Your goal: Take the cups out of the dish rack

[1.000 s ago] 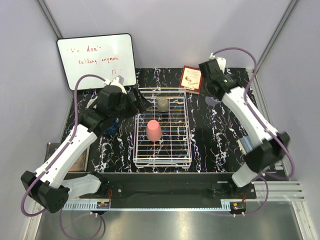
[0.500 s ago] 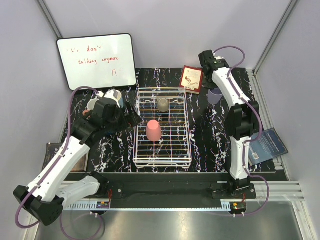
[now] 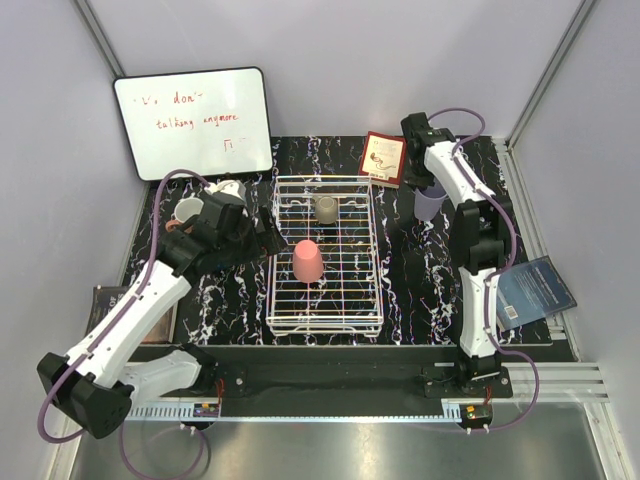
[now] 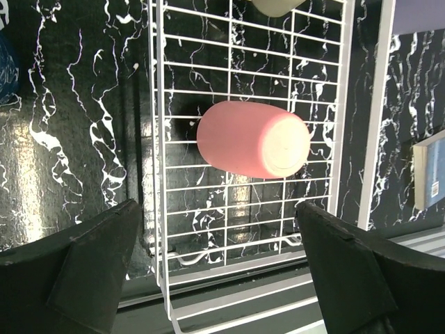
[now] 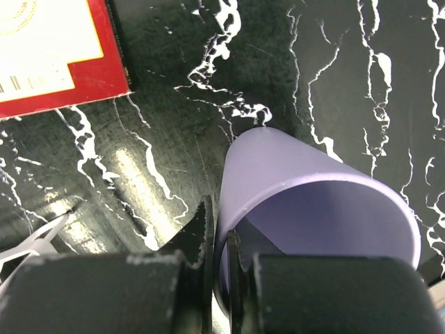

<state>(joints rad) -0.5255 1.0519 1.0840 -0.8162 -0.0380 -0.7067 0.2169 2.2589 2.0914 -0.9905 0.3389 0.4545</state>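
— Black, white-veined marble tabletop is filling the view; what is lying closest to the arm bases?

— The white wire-grid dish rack is sitting mid-table; the left gripper is hovering at its left rim, jaws spread wide, gripping nothing; its camera is looking down on the salmon-terracotta cup, which is standing upside down inside the rack.

— Is anything else waiting in there?

— The grey-beige cup is standing at the far end; so two are remaining inside, as far as I am seeing.

— And what has just changed?

— The right arm, held higher a second ago, is now reaching down; the right gripper is pinching the rim of the lavender handleless tumbler, one finger inside, one outside; the tumbler seems to be resting upright on the table, right of the rack, near the red-edged card.

— Meaning?

— That cup is looking unloaded; letting go seems next; the left jaws are probably lining up for the salmon one.
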